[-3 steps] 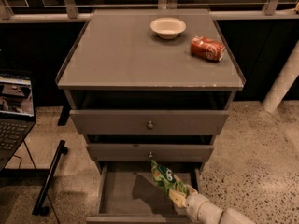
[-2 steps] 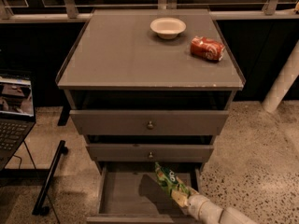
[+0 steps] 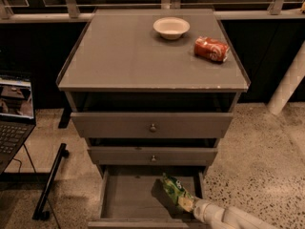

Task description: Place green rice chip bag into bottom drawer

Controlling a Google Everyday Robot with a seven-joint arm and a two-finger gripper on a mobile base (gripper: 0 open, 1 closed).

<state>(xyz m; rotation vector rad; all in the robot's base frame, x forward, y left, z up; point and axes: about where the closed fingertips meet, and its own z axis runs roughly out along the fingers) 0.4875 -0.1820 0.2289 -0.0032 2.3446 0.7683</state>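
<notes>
The arm (image 3: 233,217) shows as a smooth, rounded tube of off-white, its shell matte and greyer where shadow falls along the underside, thick at the lower edge of the view and narrowing slightly toward the wrist. A darker seam rings it just behind the wrist, dividing the long segment from a short, bulbous white collar. Beyond that collar sits the gripper (image 3: 187,204), a small cream-yellow tip against the white shell, at the front right of the open bottom drawer (image 3: 128,199), low and right of centre in the camera view
</notes>
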